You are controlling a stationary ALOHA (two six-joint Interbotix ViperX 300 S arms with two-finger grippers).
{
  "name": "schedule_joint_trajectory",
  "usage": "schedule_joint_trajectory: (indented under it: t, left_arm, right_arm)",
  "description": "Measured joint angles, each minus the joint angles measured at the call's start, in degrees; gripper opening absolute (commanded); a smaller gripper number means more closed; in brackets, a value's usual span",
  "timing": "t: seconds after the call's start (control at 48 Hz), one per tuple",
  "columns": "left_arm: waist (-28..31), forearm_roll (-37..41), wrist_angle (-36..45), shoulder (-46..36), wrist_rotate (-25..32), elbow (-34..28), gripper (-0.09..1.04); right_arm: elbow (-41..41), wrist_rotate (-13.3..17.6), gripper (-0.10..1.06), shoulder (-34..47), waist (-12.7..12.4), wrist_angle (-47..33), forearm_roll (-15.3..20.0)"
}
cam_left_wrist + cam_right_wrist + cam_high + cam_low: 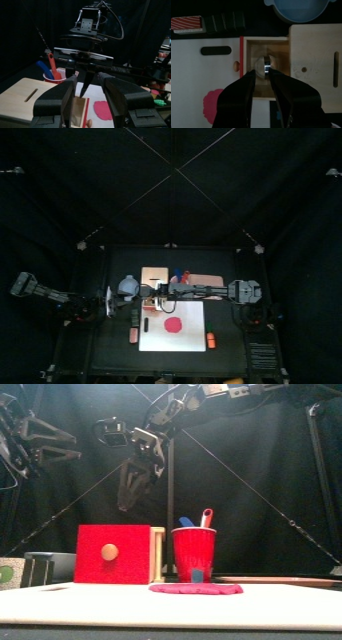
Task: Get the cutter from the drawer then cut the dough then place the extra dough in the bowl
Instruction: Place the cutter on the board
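In the right wrist view my right gripper [266, 73] is shut on the round metal cutter [266, 64], which stands edge-on over the open drawer [256, 82] of the pale wooden box [314, 55]. The red drawer front [111, 554] faces the table's front. A flat red dough disc [171, 322] lies on the white cutting board [187, 340]. The blue-grey bowl [301, 7] stands to the left of the box. My left gripper [90, 82] hangs open just left of the right gripper [159, 291], holding nothing.
A red cup [194, 554] with a blue and a red toy knife stands right of the box. A dark sushi roll [224, 21] and a red-and-white toy [188, 23] lie left of the board. A small orange toy [211, 340] rests at the board's right edge.
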Motion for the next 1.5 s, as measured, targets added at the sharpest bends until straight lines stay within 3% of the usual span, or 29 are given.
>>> schedule_joint_trajectory:
  t: [0.604,1.5]
  left_arm:
    - [0.79,0.00,0.18,0.00,-0.35,0.70,0.79]
    - [0.79,-0.09,3.60,-0.09,-0.53,0.88,0.79]
  right_arm:
    - [-1.76,0.00,0.76,3.52,-0.44,0.09,0.35]
    - [-1.49,0.09,0.76,7.03,-1.14,0.35,-1.93]
